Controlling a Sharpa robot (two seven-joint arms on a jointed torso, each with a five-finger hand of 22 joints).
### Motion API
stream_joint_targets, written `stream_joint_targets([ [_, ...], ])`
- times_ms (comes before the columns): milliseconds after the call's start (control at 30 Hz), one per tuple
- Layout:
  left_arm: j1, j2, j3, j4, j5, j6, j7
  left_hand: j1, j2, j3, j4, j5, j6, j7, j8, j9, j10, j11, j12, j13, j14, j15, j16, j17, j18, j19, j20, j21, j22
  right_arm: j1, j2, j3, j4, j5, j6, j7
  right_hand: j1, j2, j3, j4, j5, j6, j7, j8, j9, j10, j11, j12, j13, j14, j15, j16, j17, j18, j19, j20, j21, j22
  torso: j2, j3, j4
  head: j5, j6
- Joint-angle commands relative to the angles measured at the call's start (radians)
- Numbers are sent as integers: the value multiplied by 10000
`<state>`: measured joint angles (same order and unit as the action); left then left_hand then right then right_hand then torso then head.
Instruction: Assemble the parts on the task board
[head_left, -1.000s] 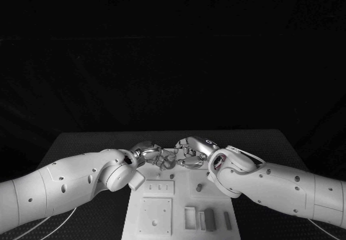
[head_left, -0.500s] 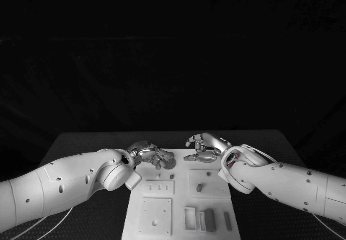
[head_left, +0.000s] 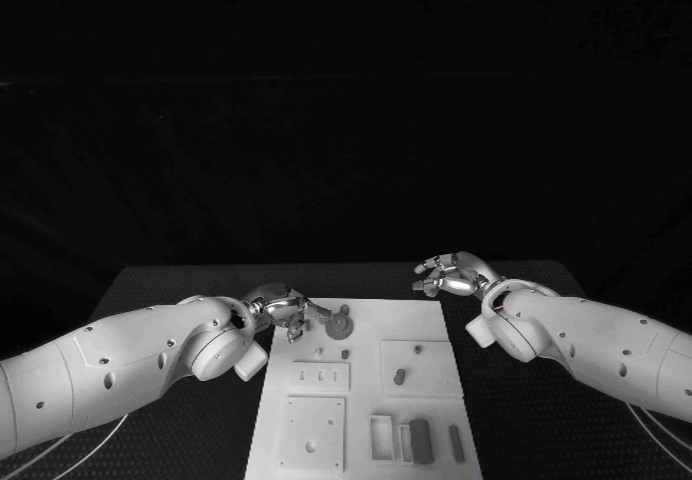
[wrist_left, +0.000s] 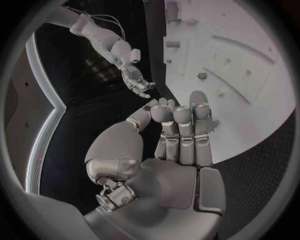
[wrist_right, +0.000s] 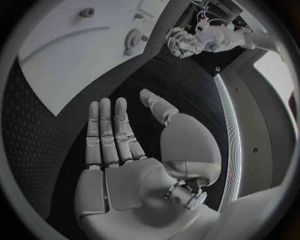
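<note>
My left hand (head_left: 284, 308) sits at the far left corner of the task board (head_left: 418, 318), fingers lying close together over the white plate and gripping nothing that I can see. Just beside those fingers a round disc-like part (head_left: 339, 325) stands on the board. My right hand (head_left: 451, 276) is off the board, over the black table (head_left: 541, 285) past its far right corner — fingers straight and apart, palm bare, holding nothing. On the plate, a small peg-like part (head_left: 400, 376) stands in the square recess on the right, and nearer me two dark parts (head_left: 420, 440) lie beside open white trays near the board's near edge.
</note>
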<state>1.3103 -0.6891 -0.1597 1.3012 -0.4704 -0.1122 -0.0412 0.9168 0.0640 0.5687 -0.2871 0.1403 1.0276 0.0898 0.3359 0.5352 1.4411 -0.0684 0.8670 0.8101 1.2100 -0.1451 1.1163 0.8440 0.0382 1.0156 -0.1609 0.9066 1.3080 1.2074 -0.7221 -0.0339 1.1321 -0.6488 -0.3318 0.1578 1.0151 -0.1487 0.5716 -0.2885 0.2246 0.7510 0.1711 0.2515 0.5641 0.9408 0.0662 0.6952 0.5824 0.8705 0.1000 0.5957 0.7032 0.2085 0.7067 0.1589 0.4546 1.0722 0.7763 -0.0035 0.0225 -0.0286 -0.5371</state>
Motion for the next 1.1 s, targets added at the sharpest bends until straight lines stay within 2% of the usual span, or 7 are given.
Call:
stream_joint_targets([
  [33,104,-35,10,126,-757,575,-727,1,46,57,18,42,437,-445,-53,80,-59,-16,79,64,193,-245,45,8,185,46,-831,67,201,33,98,19,-479,1477,785,645,21,101,-1,-9,57,30,65,-37,-14,-2028,741,-155,-152,-83,13,-120,-80,-101,-77,21,-93,-56,-35,19,10,29,-25],
  [200,151,-75,-1,316,-948,346,-1018,6,24,60,3,55,441,-454,-54,85,-58,-16,112,85,209,-252,67,12,189,54,-841,91,201,43,207,21,-904,1441,680,682,30,114,-38,-19,78,21,34,-26,-40,-1907,744,-526,-532,-128,86,-384,-251,-118,-178,69,-268,-165,-87,37,11,66,-93],
  [233,152,-66,-8,361,-972,268,-1081,-50,-327,187,45,1420,763,-534,143,196,-75,-72,206,162,285,-271,171,53,188,134,-860,197,215,44,219,21,-940,1408,664,683,24,201,-148,60,265,12,170,2,-105,-1722,1019,-1392,-1413,-389,387,-1053,-657,-251,-645,222,-737,-393,-99,37,11,73,-107],
  [333,152,-34,-24,449,-1041,97,-1236,-368,-375,205,37,2996,893,-606,196,279,-155,-133,343,252,291,-344,230,21,194,150,-919,386,191,45,228,22,-957,1301,619,664,245,200,-475,5,316,21,157,63,-301,-1124,963,-2111,-2517,-121,377,-1619,-993,-168,-568,298,-982,-487,-112,46,5,96,-136],
  [433,151,-49,-34,561,-1194,20,-1415,-637,-382,236,12,4078,1145,-694,324,411,-187,-242,431,280,302,-400,301,-12,187,104,-960,517,163,45,235,22,-930,1211,606,635,288,191,-589,6,346,31,157,91,-417,-990,964,-2270,-2890,-91,410,-1817,-1062,-151,-597,336,-1102,-490,-115,49,0,107,-172],
  [833,148,-144,-67,954,-2292,-96,-2223,-965,-551,936,54,3997,1469,-841,499,712,-213,-380,573,237,324,-452,450,-149,162,38,-1053,781,54,49,246,26,-857,341,940,679,324,271,-732,10,589,212,-91,304,-760,-500,804,-3220,-4169,-349,551,-2622,-1589,-394,-1557,543,-2021,-588,-93,34,4,106,-355],
  [1100,146,-183,-340,1232,-3498,-177,-2628,-1039,-553,999,26,4047,1501,-873,575,771,-219,-412,601,219,331,-460,483,-184,160,41,-1071,835,35,58,327,38,-781,8,848,708,252,321,-725,14,718,206,-54,395,-944,71,872,-4146,-4831,-335,649,-2865,-2074,-302,-1357,598,-2454,-743,-96,36,3,118,-611],
])
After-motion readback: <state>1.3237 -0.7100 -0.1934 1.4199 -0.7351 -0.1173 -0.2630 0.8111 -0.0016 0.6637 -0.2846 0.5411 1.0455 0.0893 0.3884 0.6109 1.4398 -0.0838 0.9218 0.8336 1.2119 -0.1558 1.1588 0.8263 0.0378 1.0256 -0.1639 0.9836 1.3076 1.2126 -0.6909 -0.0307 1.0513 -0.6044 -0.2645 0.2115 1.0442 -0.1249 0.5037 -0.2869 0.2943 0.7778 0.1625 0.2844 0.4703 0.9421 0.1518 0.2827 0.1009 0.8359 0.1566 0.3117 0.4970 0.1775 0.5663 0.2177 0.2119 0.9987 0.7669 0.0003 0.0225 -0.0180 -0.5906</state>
